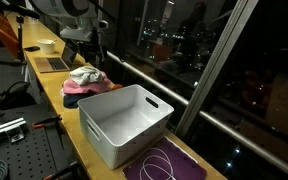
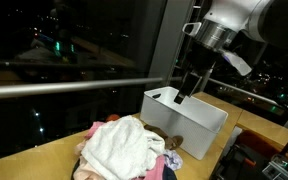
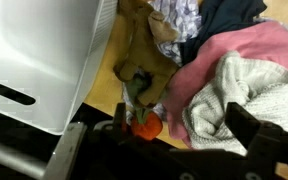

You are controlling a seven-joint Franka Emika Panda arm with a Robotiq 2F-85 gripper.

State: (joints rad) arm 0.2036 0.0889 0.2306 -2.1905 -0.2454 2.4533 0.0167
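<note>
**A:** What sits closest to the wrist camera?

**B:** The pincer (image 3: 164,150), along the bottom edge of the wrist view. Its two dark fingers (image 3: 72,152) are spread wide, one at each side, with nothing pinched between them.

**A:** What lies nearest to it?

**B:** A small orange-and-green item (image 3: 144,118). It rests on the wooden table (image 2: 24,165), in the open gap between the fingers, and it touches neither of them. I cannot tell exactly what the item is.

**A:** What surrounds that item?

**B:** On one side is the wall of a white bin (image 3: 34,50) with a slot handle. On the other side is a pile of clothes (image 2: 124,148). In the pile, a pink cloth (image 3: 234,50) has a pale knitted piece (image 3: 244,95) lying on it. A tan soft toy (image 3: 139,40) reaches down to the item. Farther back there is a dark blue garment (image 3: 229,15). The item lies in the narrow strip between the bin and the pile.

**A:** How does this look from outside?

**B:** In an exterior view the pincer hangs pointing down, above the place where the pile meets the bin.

**A:** And farther off?

**B:** In an exterior view a purple mat (image 1: 189,170) lies past the bin, with a looped white cable (image 1: 156,160) on it. A laptop (image 1: 52,63) sits at the other end of the table, beyond the clothes. Dark window glass (image 1: 204,50) runs alongside the table.
</note>
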